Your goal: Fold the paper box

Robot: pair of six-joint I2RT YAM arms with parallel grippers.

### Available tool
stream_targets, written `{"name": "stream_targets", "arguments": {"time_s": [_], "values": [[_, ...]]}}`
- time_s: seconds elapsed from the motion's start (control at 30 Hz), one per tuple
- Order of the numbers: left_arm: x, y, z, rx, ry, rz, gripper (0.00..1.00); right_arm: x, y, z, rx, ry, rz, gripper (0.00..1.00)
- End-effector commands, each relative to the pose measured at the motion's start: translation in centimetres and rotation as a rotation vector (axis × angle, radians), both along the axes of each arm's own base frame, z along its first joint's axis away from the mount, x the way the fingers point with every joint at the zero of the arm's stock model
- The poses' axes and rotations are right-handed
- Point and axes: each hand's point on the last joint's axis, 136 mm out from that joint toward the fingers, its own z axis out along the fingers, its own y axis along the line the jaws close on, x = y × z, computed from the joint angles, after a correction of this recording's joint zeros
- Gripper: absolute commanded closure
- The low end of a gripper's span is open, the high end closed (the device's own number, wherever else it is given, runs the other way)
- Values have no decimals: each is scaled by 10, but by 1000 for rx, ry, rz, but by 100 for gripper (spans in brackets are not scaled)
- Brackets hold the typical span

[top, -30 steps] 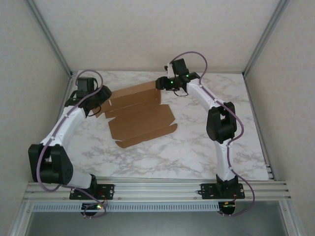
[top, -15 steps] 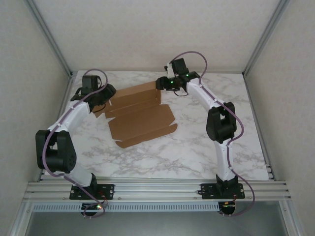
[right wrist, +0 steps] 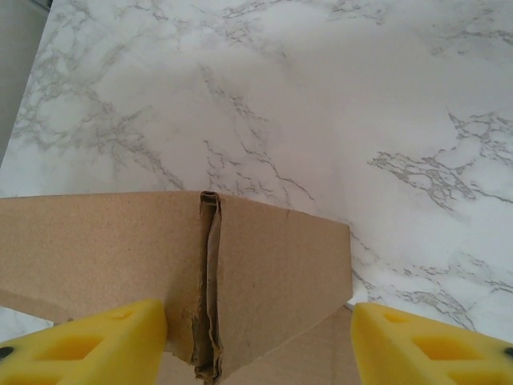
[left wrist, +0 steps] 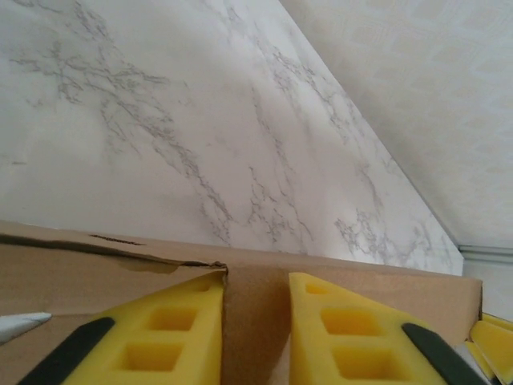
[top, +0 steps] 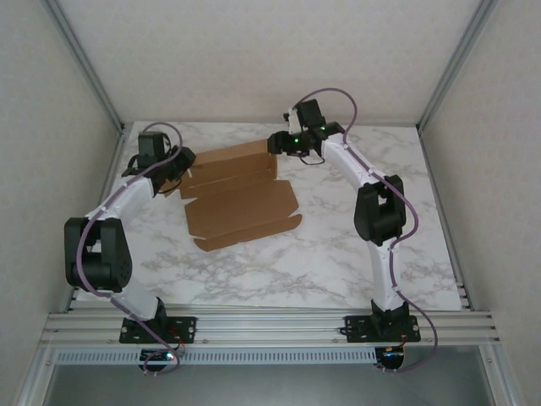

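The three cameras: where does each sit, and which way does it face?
Top external: above, behind the arm bases, looking down on the table, both arms and the paper box.
Left wrist: on the left hand, facing the box's edge; yellow fingers show.
Right wrist: on the right hand, facing a box flap between its yellow fingers.
Both wrist views share the box.

Both arms stretched toward the upper middle of the top view, elbows bent.
Left gripper [left wrist: 256,285] narrowed to a slim gap; right gripper [right wrist: 258,317] partly open.
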Motion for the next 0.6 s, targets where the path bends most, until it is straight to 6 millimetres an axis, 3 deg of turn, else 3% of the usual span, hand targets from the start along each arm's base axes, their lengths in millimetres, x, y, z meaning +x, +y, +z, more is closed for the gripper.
{"name": "stream_targets", "arguments": {"time_s": [0.0,0.2,0.33,0.57], "values": [[0,-10,-12,-40,20,-44,82,-12,-7,-3,14,81,2,34],[2,-23,-14,-104,20,-76,83,-11,-39,19,-15,44,-87,31],[0,-46,-17,-132,34,-124,84,-15,-62,15,-30,51,-159,30],[-2,-87,-11,-104,55,-208,84,-34,-84,8,-10,68,-205,29]]}}
